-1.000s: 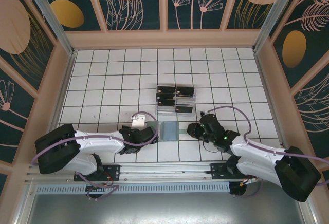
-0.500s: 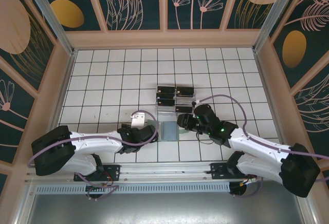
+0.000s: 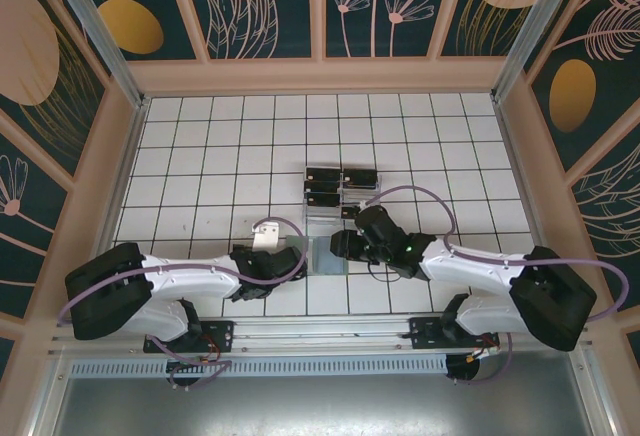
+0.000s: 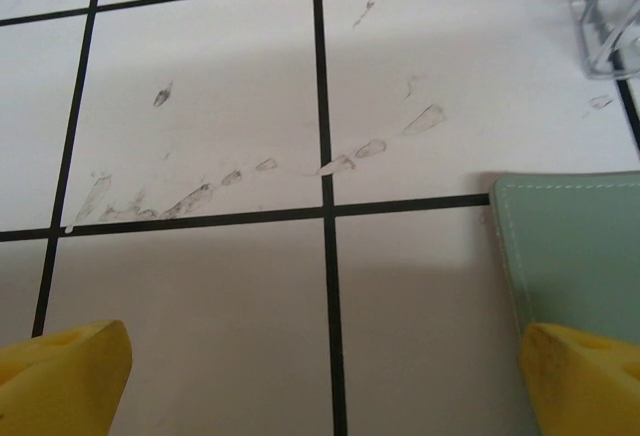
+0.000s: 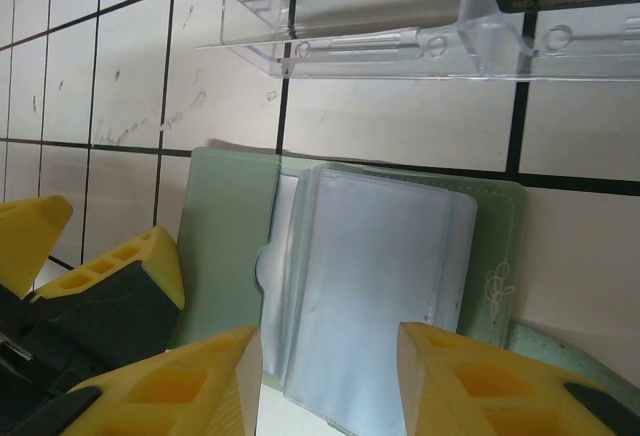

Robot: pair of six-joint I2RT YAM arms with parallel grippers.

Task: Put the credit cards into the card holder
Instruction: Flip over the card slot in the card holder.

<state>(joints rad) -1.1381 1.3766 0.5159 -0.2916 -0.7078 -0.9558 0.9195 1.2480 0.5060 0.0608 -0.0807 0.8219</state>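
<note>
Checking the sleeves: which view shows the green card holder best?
Right wrist view: the card holder lies open, clear sleeves showing. Left wrist view catches one green corner; the top view shows it small, partly covered by the right hand.

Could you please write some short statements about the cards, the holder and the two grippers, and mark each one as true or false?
1. The holder lies open on the table. True.
2. The right gripper holds a black card. False: its jaws stand apart above the holder with nothing between them.
3. The left gripper is open. True.
4. The cards are already in the holder. False: they sit in the clear rack beyond it.
</note>
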